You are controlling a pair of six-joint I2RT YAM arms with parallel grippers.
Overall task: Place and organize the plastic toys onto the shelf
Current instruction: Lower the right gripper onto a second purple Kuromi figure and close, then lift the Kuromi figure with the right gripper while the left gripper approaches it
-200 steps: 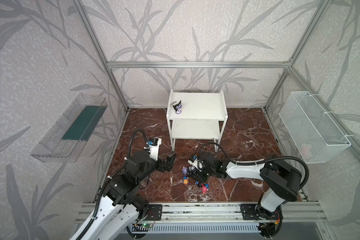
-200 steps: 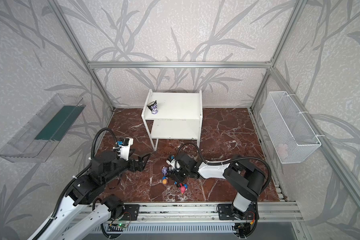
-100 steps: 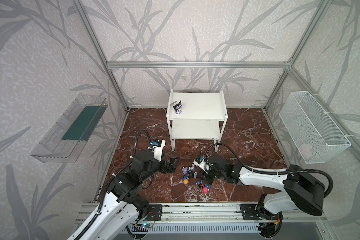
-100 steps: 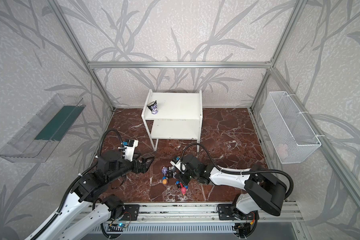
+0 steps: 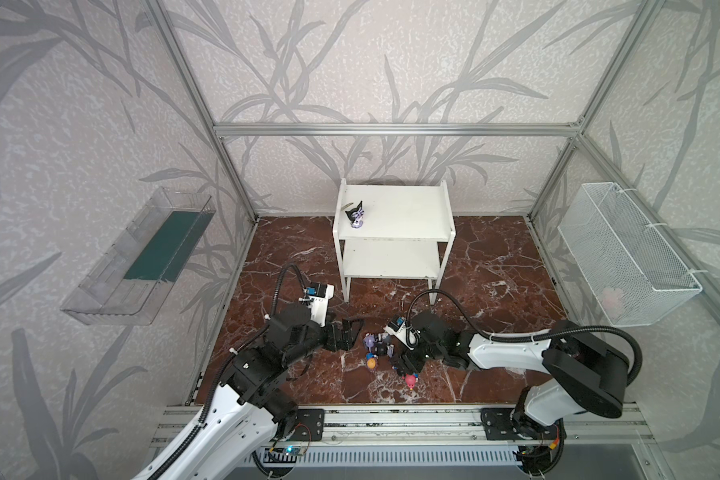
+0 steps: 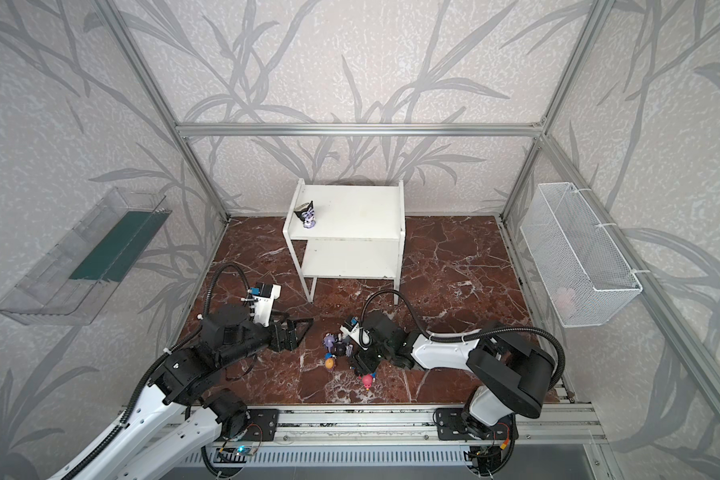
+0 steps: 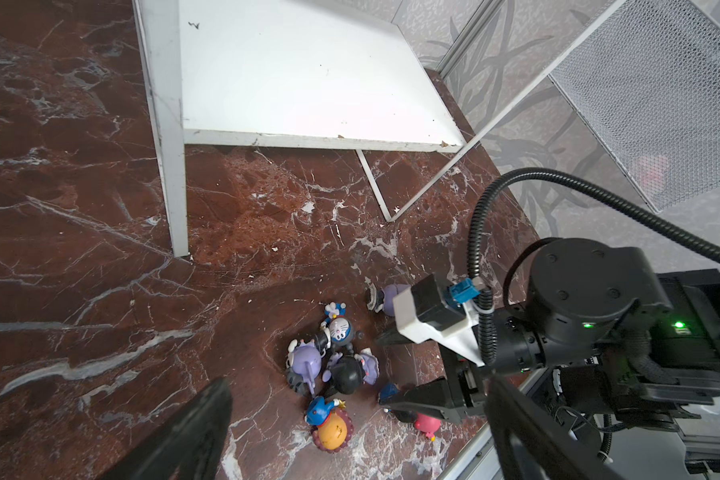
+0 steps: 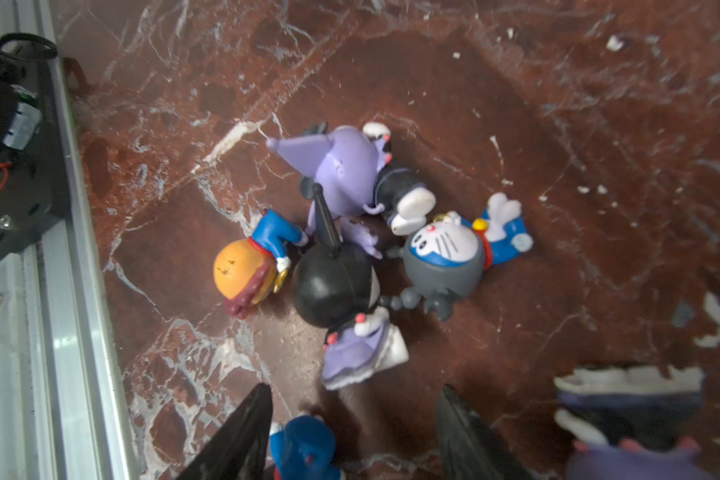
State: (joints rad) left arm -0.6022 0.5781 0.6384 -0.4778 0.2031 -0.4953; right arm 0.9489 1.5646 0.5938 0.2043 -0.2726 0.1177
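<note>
Left gripper [image 5: 356,332] and right gripper [image 7: 381,370] are hanging open by the toys [image 8: 333,286]. They are looking light, hard and slick; pinching across a round head is seeming safest.

Beyond the left edge of the brown marble counter [image 5: 495,257], a clear tray [image 5: 100,295] with a green liner [image 5: 159,245] hangs on the wall [image 5: 80,145]. Beyond its right edge hangs a white mesh basket [image 5: 599,232] holding something pale pink [image 5: 612,296]. An aluminium rail [image 5: 391,415] lines the front edge.

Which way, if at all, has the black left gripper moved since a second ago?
Yes, slightly. The left gripper has shifted rightward in both top views, toward the plastic toys on the floor.
</note>
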